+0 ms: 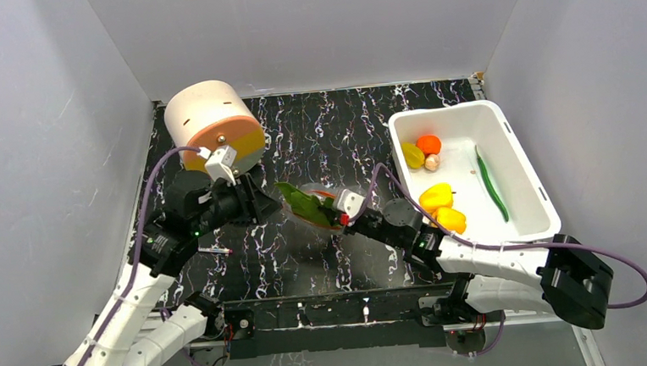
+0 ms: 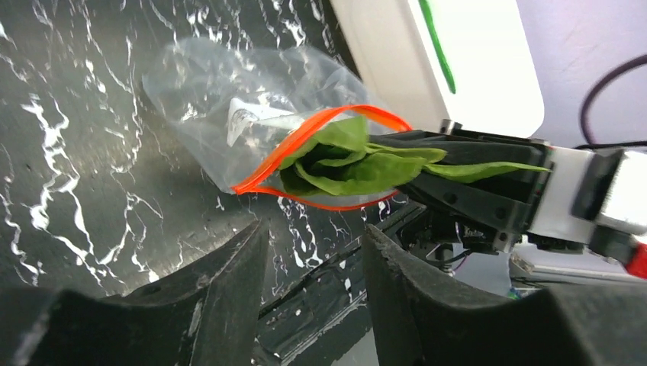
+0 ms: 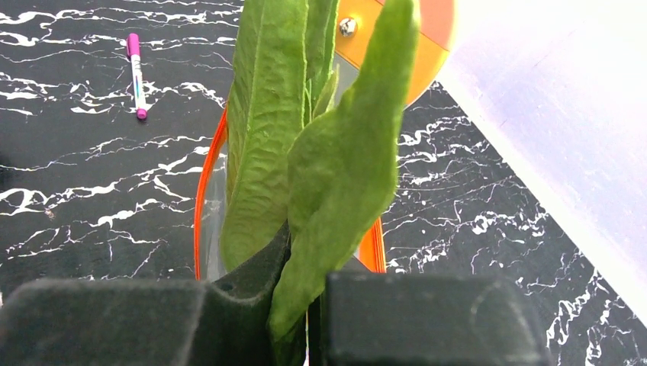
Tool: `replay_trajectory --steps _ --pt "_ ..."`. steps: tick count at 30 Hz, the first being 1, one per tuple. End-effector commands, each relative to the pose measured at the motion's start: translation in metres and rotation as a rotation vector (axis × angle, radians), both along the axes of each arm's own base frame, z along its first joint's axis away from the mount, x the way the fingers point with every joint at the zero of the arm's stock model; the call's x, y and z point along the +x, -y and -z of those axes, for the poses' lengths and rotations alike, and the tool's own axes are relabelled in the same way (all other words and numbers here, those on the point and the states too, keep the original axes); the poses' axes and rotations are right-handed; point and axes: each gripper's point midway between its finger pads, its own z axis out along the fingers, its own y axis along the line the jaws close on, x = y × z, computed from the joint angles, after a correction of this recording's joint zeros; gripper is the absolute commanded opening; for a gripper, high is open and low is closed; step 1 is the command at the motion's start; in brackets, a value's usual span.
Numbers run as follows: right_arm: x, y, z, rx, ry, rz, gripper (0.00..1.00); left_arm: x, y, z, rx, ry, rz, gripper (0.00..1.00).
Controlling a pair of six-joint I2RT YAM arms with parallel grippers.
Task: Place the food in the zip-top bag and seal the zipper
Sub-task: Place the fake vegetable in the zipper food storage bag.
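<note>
The zip-top bag (image 2: 206, 99) is clear crinkly plastic, leaves (image 3: 267, 137) matt and veined, table (image 1: 333, 123) glossy.

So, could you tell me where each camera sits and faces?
Top external: above and behind, looking down on the black marbled table; left arm and right arm show.
Left wrist: on left arm, past its open left tool toward the clear crinkly plastic bag.
Right wrist: on right arm, along its right tool, shut on the long green toy leaves.
Shared: both wrist views show leaves in the bag's mouth.
</note>
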Motion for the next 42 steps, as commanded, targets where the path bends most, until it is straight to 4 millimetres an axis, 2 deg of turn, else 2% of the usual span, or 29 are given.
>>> replay_trajectory --steps 1,4,8,13,23,27,31,33,39,42 --pt "0.000 -0.004 -0.028 0.128 0.030 -0.001 0.00 0.004 0.016 0.015 -0.101 -0.088 -0.010 0.47" --pt "-0.001 -0.007 -0.028 0.145 0.010 -0.008 0.00 0.009 0.018 0.027 -0.101 -0.119 -0.036 0.50" --pt "0.001 -0.009 -0.028 0.157 -0.010 -0.003 0.00 0.018 0.008 0.042 -0.076 -0.144 -0.127 0.51" --pt "0.000 -0.008 -0.023 0.157 -0.025 -0.003 0.00 0.024 -0.005 0.057 -0.076 -0.195 -0.259 0.41" --pt "-0.004 -0.007 -0.025 0.180 -0.035 -0.013 0.00 0.034 0.020 0.068 -0.267 -0.255 -0.264 0.38" --pt "-0.006 -0.005 -0.022 0.195 -0.043 -0.018 0.00 0.038 0.022 0.084 -0.266 -0.309 -0.294 0.38" --pt "-0.007 -0.006 -0.017 0.183 -0.043 -0.022 0.00 0.042 0.025 0.086 -0.286 -0.308 -0.294 0.37" --pt "-0.007 -0.006 -0.017 0.176 -0.034 -0.030 0.00 0.046 0.024 0.083 -0.284 -0.293 -0.303 0.31" --pt "-0.008 -0.005 -0.021 0.139 0.002 -0.034 0.00 0.051 0.022 0.073 -0.265 -0.236 -0.300 0.00" --pt "-0.007 -0.003 -0.022 0.100 0.016 -0.030 0.00 0.050 0.022 0.067 -0.262 -0.216 -0.284 0.00"
